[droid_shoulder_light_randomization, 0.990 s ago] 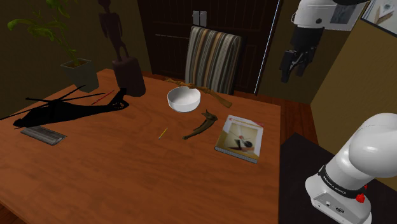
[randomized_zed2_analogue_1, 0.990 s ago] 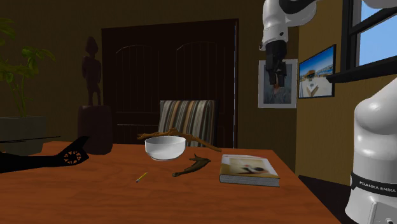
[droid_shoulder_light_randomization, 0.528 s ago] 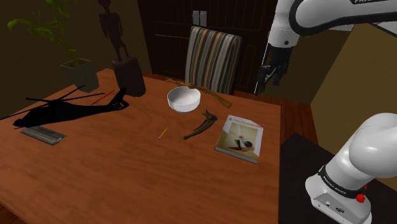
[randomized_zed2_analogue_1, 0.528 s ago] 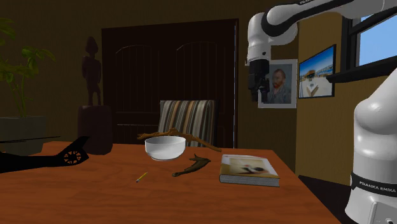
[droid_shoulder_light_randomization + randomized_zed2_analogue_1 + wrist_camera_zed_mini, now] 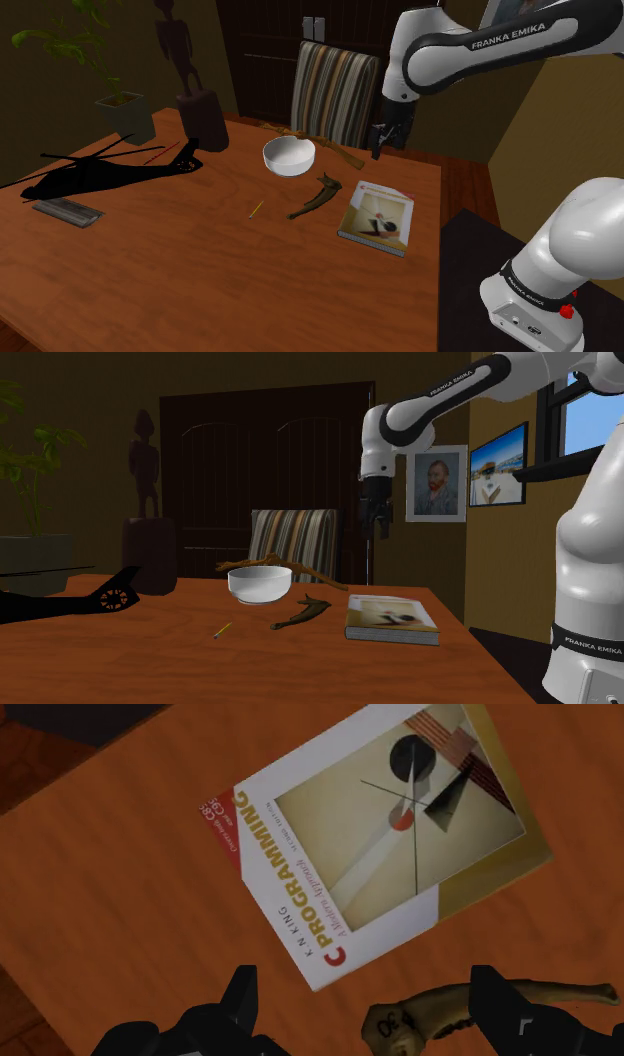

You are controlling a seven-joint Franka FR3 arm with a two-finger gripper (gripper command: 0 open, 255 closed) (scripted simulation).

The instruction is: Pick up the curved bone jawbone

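Broadly, the table (image 5: pixel 200 270) bore a book (image 5: pixel 378 216), a bowl (image 5: pixel 288 155) and the jawbone (image 5: pixel 316 197) lying between them; the gripper (image 5: pixel 381 140) hung well above, fingers (image 5: pixel 240 999) wide apart and empty; a descent slightly off could pinch the book's edge instead.

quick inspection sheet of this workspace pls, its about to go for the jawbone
surface: wooden table, dimly lit.
job's things: curved jawbone lying flat between white bowl and book, untouched.
clutter: pencil, branch behind the bowl, black helicopter model, carved statue, potted plant.
grippers: gripper high above the table near the chair, fingers open, holding nothing.
cables: nothing seen.
surroundings: striped chair, dark double door, framed portrait, window.
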